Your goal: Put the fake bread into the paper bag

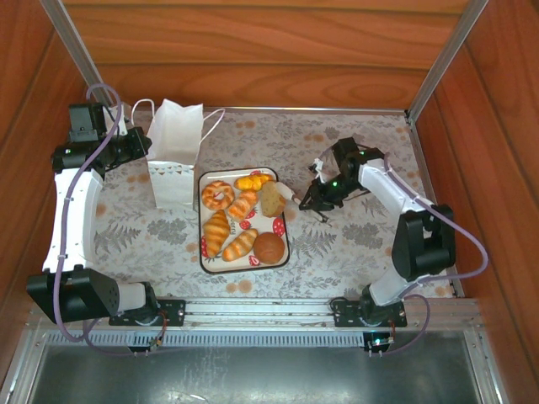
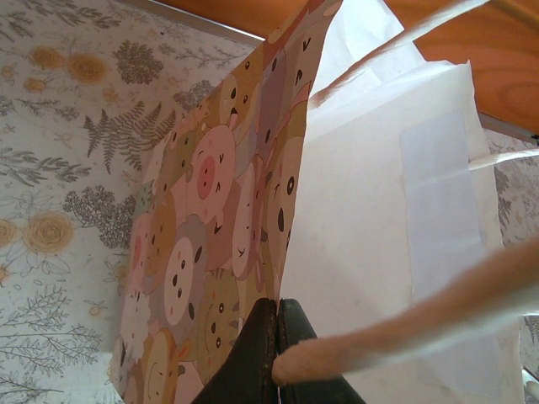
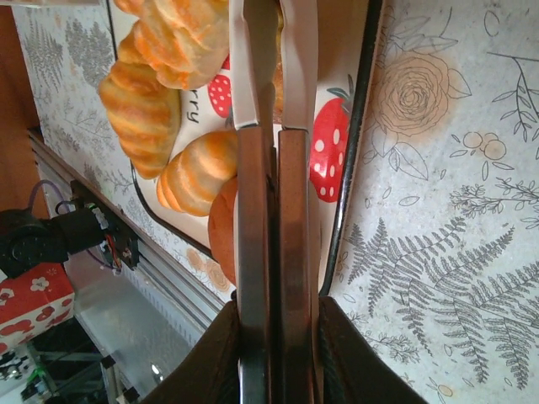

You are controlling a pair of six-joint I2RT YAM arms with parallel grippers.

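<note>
The white paper bag (image 1: 174,143) stands upright left of the tray; its animal-print side and white inside (image 2: 362,236) are close up in the left wrist view. My left gripper (image 1: 145,150) (image 2: 280,307) is shut on the bag's upper edge. The fake bread lies on the strawberry-print tray (image 1: 289,252): a doughnut (image 1: 218,195), croissants (image 1: 216,231), rolls (image 1: 240,244) and a dark bun (image 1: 269,247). My right gripper (image 1: 304,207) (image 3: 276,50) is shut on a pair of tongs that reach in over the tray's right rim (image 3: 354,151) to the brown slice (image 1: 270,200), which is tilted up. Croissants (image 3: 143,118) lie left of the fingers.
A blurred cord handle (image 2: 404,320) crosses in front of the left wrist camera. Wooden walls close the table in at the back and both sides. A metal rail (image 1: 269,311) runs along the near edge. Bare patterned cloth (image 1: 362,244) lies right of the tray.
</note>
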